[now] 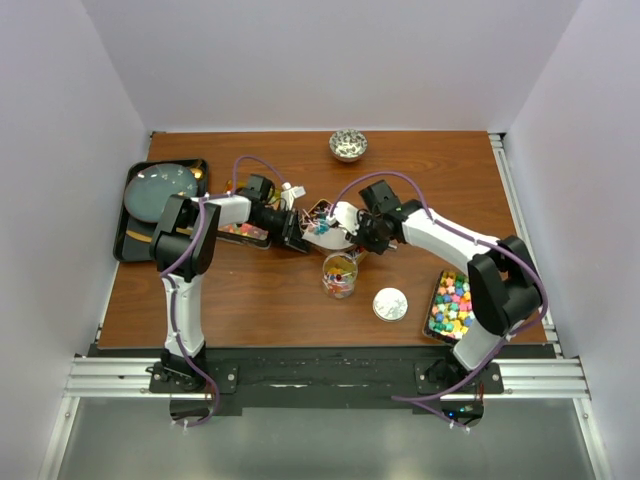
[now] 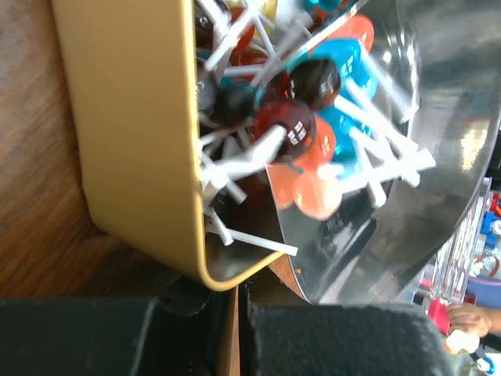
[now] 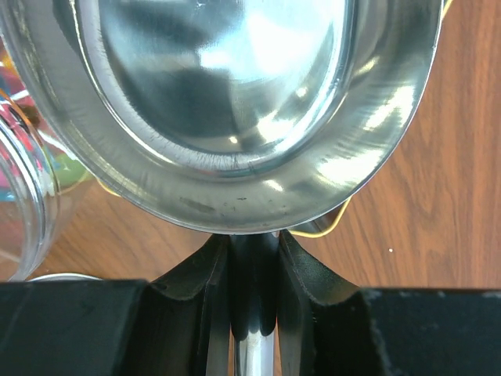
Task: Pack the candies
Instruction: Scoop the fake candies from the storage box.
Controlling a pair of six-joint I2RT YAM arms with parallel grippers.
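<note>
Overhead view: I find both arms reaching to the middle of the brown wooden table. The left gripper and right gripper face each other across a cluster of white-stick lollipops. Just nearer the bases stands a clear plastic jar holding mixed coloured candies, and a round white lid lies flat close by. Multicoloured candies fill a black rectangular tray at the right edge, beside the right arm. A small patterned bowl stands apart at the far edge. Left wrist view: the lollipops, with blue, orange and dark heads, are heaped in a gold-coloured metal tray. Several lie over onto a shiny steel scoop set against the tray. The left gripper's black fingers are clenched to a thin slit at the tray's corner; I cannot tell whether the rim is pinched there. Right wrist view: the right gripper is clamped on the scoop's handle, with the polished bowl facing the camera above the wood. The jar sits just beside the scoop at the left edge.
</note>
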